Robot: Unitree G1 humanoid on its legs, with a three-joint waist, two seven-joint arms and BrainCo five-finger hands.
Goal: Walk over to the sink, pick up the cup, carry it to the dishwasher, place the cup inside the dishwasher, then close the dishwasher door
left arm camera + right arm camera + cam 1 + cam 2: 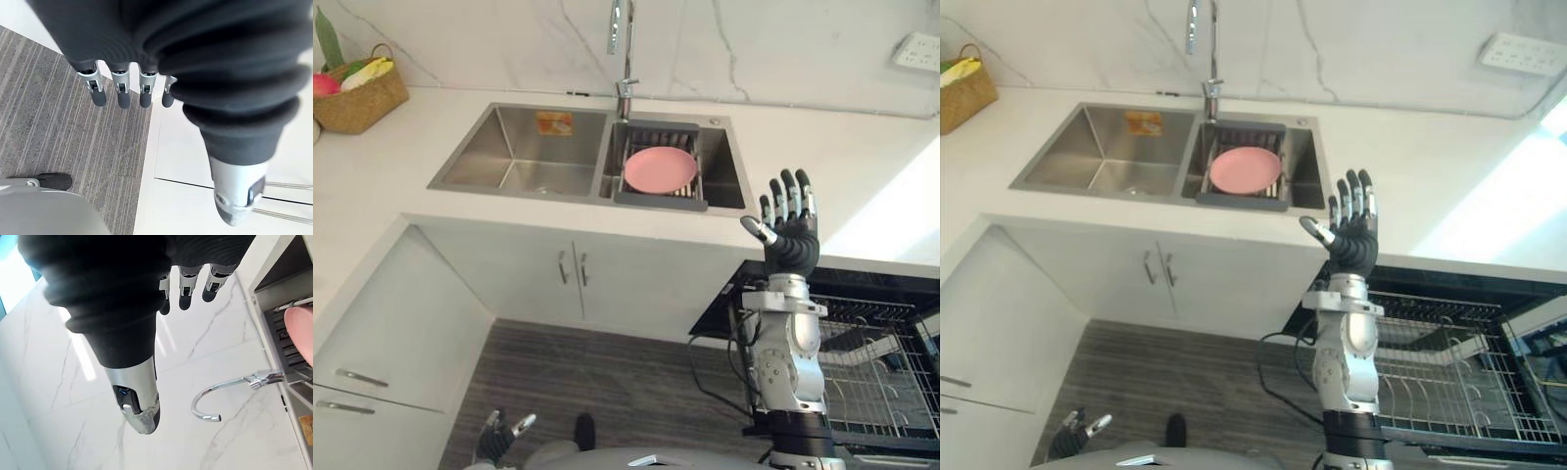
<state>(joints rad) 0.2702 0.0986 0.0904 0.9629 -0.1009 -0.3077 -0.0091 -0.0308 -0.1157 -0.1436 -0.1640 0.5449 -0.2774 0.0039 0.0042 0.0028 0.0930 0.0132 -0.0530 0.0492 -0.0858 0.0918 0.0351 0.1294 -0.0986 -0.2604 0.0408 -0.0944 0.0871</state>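
Note:
A pink round dish (660,168) lies on a dark rack in the right basin of the steel sink (524,147); its edge also shows in the right wrist view (299,330). My right hand (791,240) is raised in front of the counter edge, just right of the sink, fingers (185,293) straight and holding nothing. My left hand (497,439) hangs low by the floor at the lower left, its fingers (122,93) relaxed and empty. The dishwasher (876,362) stands open at the lower right with its wire rack pulled out.
A tall faucet (625,59) rises behind the sink. A woven basket (357,93) of fruit sits on the counter at the far left. White cabinet doors (570,269) run under the counter, drawers (362,377) on the left. A wall socket (917,49) is at the upper right.

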